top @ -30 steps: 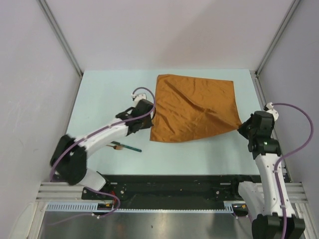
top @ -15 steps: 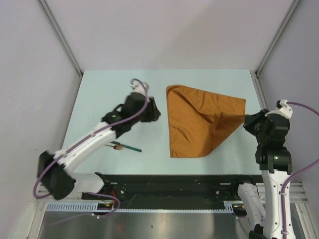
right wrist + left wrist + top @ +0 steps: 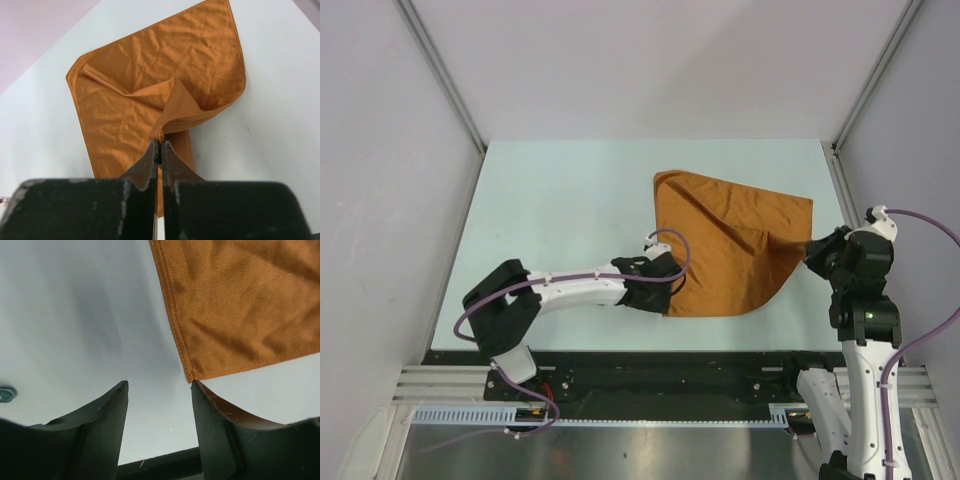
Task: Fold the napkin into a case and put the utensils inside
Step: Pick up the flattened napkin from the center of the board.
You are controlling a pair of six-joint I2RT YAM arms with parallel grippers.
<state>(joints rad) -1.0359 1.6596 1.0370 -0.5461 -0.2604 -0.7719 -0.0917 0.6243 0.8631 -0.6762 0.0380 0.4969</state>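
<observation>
- Napkin lies rumpled on the counter, centre-right of frame; right jaws pinch its right corner shut.
- Left jaws open beside lower-left corner; closing now may miss the hem.
- Uneven pull risks bunching.

The rust-orange napkin lies rumpled on the right half of the pale surface. The left gripper sits low at its near left corner. The right gripper meets its right corner, where the cloth is pulled to a point.
</observation>
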